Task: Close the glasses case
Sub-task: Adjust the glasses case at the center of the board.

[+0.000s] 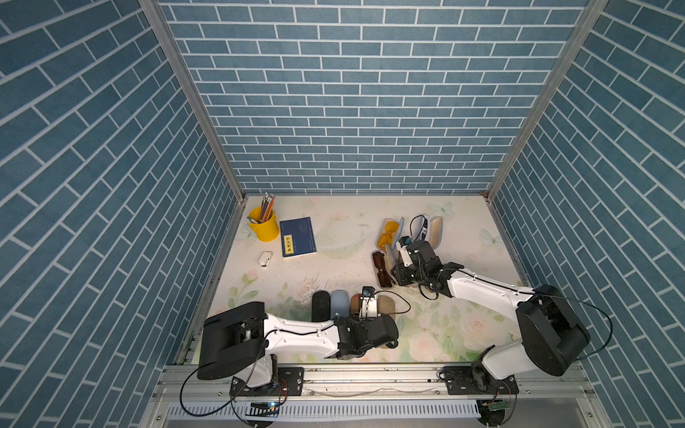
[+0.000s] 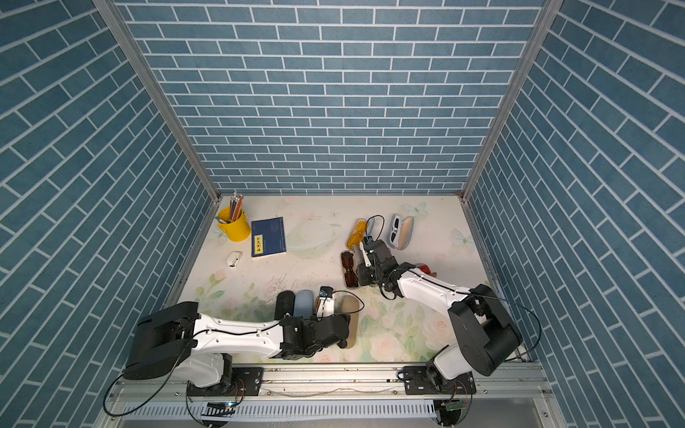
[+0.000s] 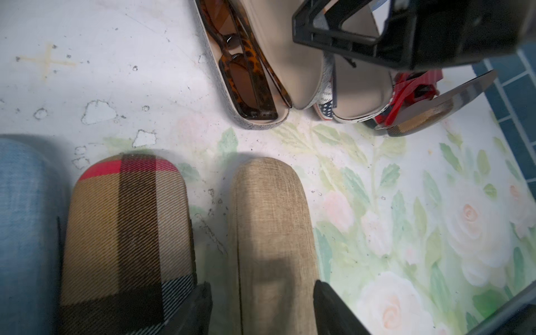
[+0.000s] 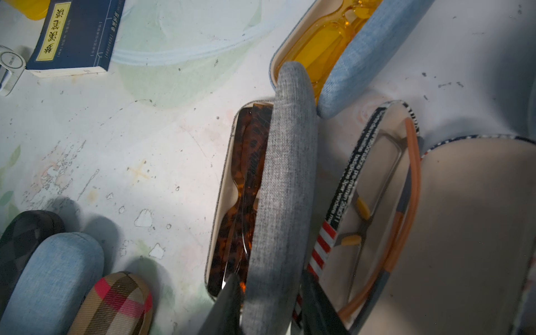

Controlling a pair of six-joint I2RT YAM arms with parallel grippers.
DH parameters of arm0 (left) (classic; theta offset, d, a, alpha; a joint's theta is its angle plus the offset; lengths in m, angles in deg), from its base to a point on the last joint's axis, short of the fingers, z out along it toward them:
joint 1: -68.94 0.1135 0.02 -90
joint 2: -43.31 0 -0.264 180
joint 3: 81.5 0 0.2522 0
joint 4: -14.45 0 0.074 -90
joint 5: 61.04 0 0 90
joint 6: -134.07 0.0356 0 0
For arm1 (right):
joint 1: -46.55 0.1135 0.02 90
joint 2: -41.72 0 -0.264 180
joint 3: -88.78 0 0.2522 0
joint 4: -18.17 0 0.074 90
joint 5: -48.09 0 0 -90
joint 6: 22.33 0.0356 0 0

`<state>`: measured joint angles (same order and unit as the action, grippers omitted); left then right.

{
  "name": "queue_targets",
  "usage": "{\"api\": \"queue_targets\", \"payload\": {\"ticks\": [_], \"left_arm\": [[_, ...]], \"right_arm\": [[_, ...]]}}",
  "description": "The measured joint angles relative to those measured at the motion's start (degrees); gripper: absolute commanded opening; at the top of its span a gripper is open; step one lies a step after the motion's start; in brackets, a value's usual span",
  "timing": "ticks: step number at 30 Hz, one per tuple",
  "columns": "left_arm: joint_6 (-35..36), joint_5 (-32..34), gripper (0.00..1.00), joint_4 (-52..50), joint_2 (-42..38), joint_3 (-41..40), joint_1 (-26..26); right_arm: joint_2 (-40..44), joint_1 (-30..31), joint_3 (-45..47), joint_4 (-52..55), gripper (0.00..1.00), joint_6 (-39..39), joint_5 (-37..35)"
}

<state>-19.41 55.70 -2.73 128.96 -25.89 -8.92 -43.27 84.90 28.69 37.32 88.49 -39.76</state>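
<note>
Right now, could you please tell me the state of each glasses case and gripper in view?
grey case lid: half raised.
right gripper: partly open, straddling grey case lid.
tan case: closed.
left gripper: open, straddling tan case.
plaid case: closed.
black case: closed.
yellow-glasses case: open.
flag case: open.
white-sunglasses case: open.

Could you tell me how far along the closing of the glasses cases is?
Done: black case, blue case, plaid case and tan case lie shut by the left gripper. In hand: the right gripper straddles the raised grey lid over the tortoiseshell glasses. Left: lowering that lid; the yellow glasses' case and white sunglasses' case are open too.
</note>
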Motion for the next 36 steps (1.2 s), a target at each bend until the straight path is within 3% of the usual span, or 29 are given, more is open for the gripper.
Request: {"api": "queue_targets", "payload": {"ticks": [9,20,36], "left_arm": [[0.1,0.2,0.64,-0.3,-7.4,-1.2,0.0],[-0.1,1.6,0.64,-2.6,-13.9,-4.5,0.1],[-0.4,2.6,0.64,-3.2,-15.7,-6.2,0.4]], "right_arm": [[0.0,1.4,0.0,0.0,0.22,-0.2,-2.4],[2.3,3.0,0.0,1.0,0.18,-0.1,-5.6],[9.6,4.5,0.0,3.5,0.13,0.4,-9.9]]}}
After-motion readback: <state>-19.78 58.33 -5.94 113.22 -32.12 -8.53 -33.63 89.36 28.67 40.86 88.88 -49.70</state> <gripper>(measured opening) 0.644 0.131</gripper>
